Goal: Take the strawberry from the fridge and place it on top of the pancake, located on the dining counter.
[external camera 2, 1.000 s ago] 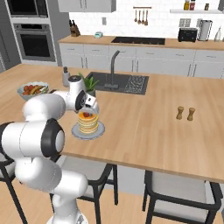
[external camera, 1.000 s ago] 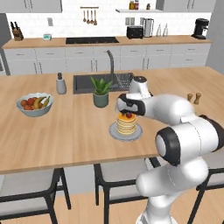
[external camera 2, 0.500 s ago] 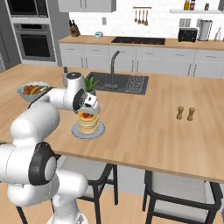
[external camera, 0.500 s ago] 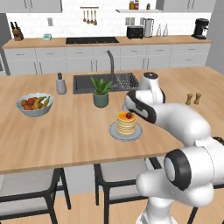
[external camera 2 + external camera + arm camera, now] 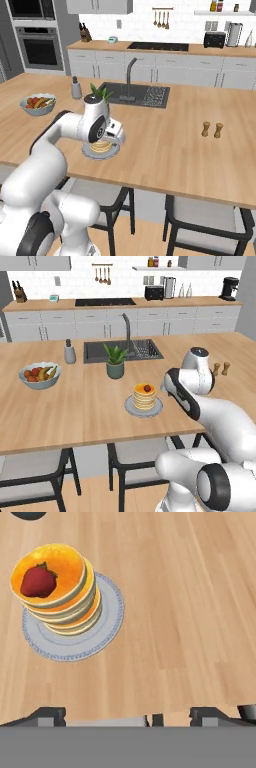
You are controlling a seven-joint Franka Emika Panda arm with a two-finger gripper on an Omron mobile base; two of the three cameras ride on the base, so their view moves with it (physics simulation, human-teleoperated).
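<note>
While the strawberry (image 5: 38,581) lies on the top pancake (image 5: 59,589) of the stack, off-centre toward 9 o'clock in the hand view, the hand (image 5: 128,714) hangs over bare wood at the plate's (image 5: 107,624) 4 o'clock with its fingers spread wide and holding nothing. In the left base view the stack sits on the table (image 5: 75,406) at 5 o'clock from the potted plant (image 5: 115,361), with the fruit bowl (image 5: 40,375) well apart at 9 o'clock.
</note>
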